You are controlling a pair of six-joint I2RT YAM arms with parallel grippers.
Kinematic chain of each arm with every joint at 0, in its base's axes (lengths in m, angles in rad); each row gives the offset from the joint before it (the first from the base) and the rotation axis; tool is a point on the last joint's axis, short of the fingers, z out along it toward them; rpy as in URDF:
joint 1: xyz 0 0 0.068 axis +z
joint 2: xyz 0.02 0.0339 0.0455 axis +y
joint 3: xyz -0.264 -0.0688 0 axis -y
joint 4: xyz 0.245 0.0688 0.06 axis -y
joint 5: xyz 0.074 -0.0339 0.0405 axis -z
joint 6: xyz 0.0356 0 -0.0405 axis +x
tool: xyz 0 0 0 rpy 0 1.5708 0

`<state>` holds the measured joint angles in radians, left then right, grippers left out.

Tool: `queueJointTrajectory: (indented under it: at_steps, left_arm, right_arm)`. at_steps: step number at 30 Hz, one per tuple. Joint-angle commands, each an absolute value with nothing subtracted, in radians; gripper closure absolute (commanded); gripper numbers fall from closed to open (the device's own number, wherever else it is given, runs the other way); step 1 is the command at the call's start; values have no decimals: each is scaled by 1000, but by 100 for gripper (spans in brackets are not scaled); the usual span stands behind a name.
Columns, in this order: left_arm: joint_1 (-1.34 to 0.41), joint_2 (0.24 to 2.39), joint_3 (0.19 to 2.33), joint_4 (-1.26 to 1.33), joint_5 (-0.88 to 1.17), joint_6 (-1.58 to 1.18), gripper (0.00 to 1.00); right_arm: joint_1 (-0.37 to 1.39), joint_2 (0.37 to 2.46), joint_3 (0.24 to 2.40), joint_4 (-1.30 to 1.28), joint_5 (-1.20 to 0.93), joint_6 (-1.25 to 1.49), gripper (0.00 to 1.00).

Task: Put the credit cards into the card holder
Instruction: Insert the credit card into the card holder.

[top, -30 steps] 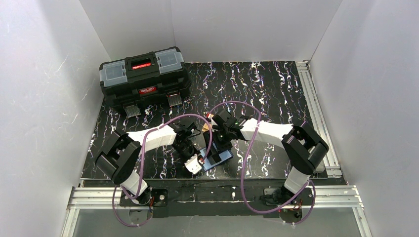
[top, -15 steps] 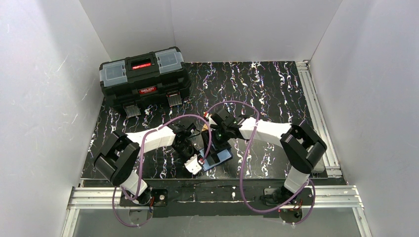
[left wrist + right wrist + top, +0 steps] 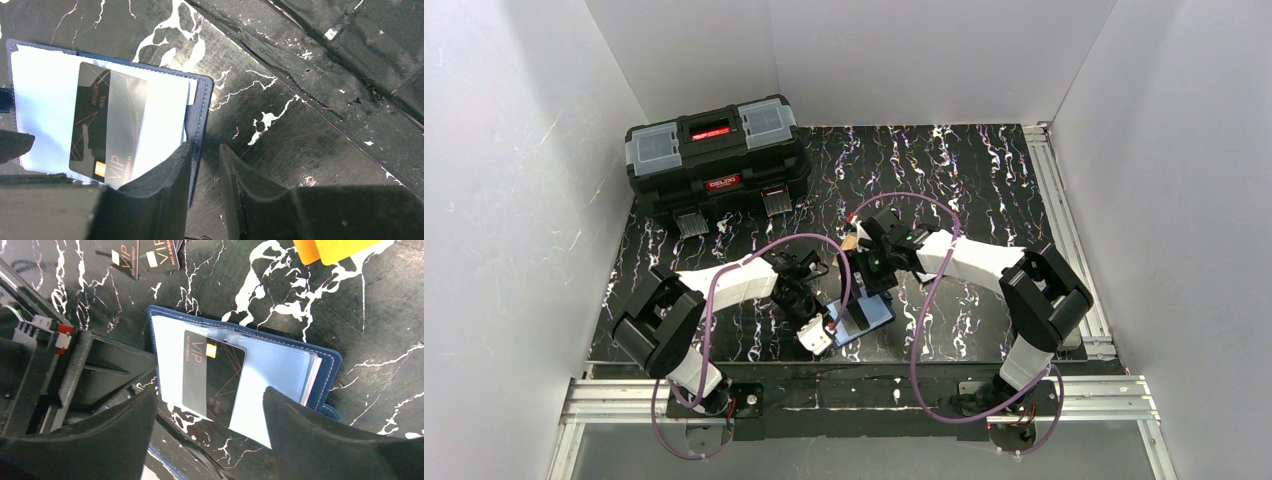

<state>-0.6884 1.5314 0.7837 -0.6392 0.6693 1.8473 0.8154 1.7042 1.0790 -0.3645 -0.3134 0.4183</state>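
Inside open card holder (image 3: pixel 327 365): dark VIP card (image 3: pixel 212 377) (half-tucked).

Top view high, behind arms; both wrist views close, downward, sharing card holder (image 3: pixel 200 115).

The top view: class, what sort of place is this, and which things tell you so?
Probably a robotics test cell, not a home or shop. Plain white walls box in a black marbled tabletop, aluminium rails carry two cabled arms, and the only props are a black toolbox, a card holder and some loose cards.
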Motion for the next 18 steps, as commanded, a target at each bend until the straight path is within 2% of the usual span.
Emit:
queueJointTrajectory:
  at_steps: [1,3,4,6,12,13,15,18]
  left_arm:
    - [-694,1554,736,-679,581,1846,73]
    - [-695,1554,736,-680,581,1846,73]
    - [-695,1554,736,-680,580,1846,74]
    - [-695,1553,735,-680,581,1846,73]
    - [-695,1557,739,-681,582,1851,74]
    - [-695,1557,739,-682,582,1851,74]
    - [-695,1556,741,-685,579,1851,74]
    - [-696,1560,742,-686,578,1858,74]
  right_arm:
    - [819,1671,1064,-351,-324,418,25]
    - [820,1680,1054,-336,-336,428,42]
    - [821,1686,1051,-331,-340,432,54]
    - [824,1694,1042,-327,-339,439,64]
    - [824,1677,1013,-327,-276,442,73]
    - [824,1684,1015,-323,-272,442,77]
    - [818,1705,1006,-308,-270,442,99]
    - [815,1714,998,-299,-263,442,99]
